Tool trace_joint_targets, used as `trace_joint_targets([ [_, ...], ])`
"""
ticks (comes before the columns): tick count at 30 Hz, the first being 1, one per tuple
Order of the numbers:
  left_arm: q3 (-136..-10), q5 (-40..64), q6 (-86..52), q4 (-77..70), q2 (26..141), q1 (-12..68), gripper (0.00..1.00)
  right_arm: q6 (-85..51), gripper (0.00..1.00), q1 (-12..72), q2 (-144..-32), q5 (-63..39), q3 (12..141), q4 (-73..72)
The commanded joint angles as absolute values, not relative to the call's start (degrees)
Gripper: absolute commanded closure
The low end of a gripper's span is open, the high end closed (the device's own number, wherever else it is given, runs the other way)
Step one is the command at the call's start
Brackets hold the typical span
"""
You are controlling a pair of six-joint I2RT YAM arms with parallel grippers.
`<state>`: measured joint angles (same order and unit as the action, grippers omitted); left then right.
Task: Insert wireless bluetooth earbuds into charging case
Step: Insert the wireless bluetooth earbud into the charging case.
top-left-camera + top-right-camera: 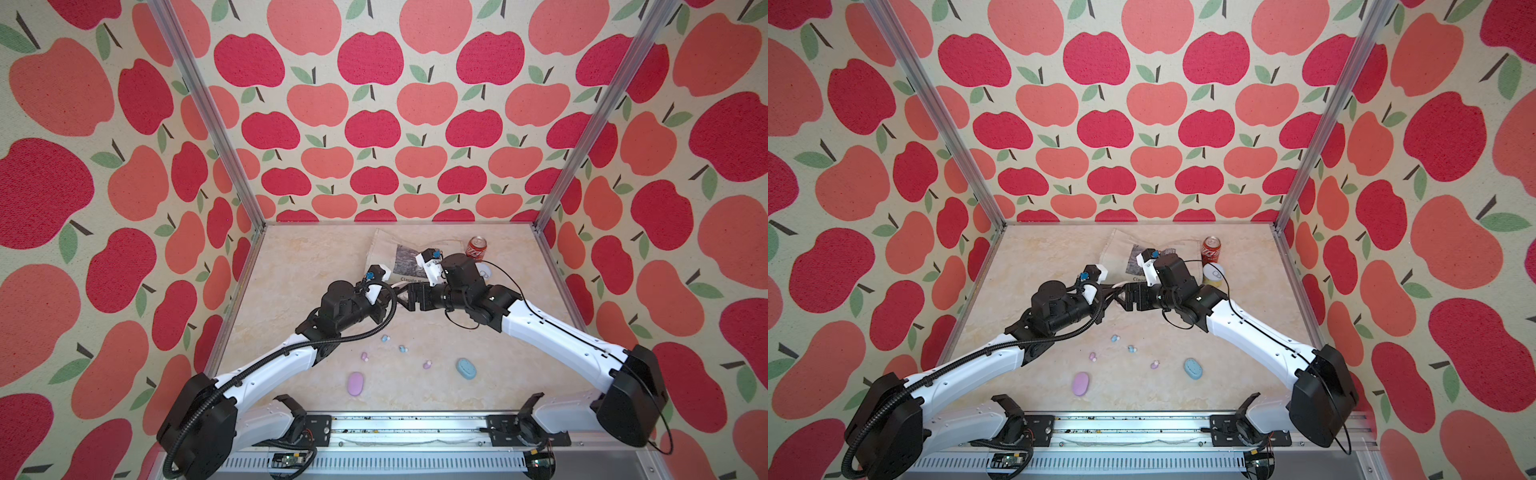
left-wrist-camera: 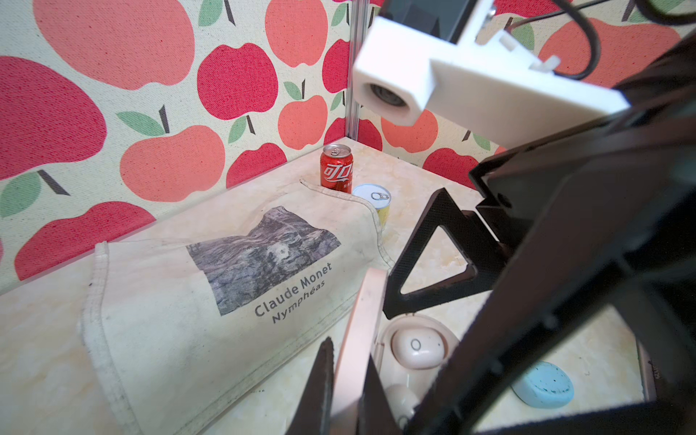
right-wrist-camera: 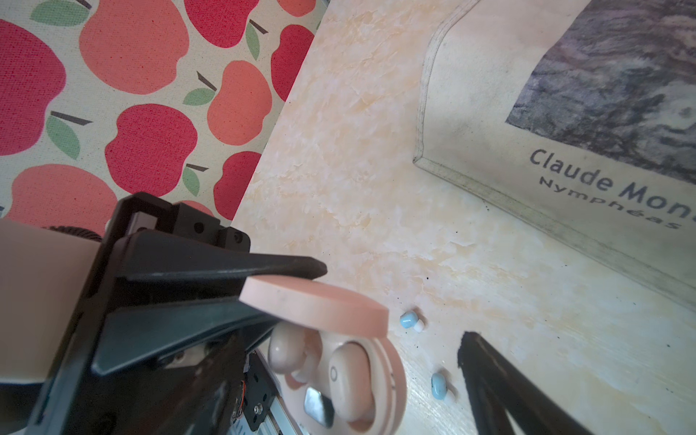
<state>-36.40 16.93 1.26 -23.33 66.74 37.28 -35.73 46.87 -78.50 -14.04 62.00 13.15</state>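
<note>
Apple-print walls enclose the marbled bench; left hand is clamped on the pink case by its raised lid; right hand gapes wide, empty, beside it; pink earbuds sit inside, lower centre; blue earbuds and lilac earbuds lie loose below.

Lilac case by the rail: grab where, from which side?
From above, probably, jaws across its narrow middle. The lilac case lies flat and closed on the table, long axis roughly away from the rail, nothing touching it; the low rounded shell offers little sideways.
</note>
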Motion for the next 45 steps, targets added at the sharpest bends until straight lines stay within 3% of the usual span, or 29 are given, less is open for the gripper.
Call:
trace_joint_targets([
  [1, -38.85, 16.62, 2.39, -23.31, 66.29, 37.09, 1.0, -37.14, 0.08, 47.2, -79.31, -14.39, 61.08, 11.38],
  [45, -38.67, 17.01, 2.46, -22.24, 65.57, 36.39, 1.0, -38.06, 0.09, 43.68, -74.95, -15.55, 58.46, 9.76],
])
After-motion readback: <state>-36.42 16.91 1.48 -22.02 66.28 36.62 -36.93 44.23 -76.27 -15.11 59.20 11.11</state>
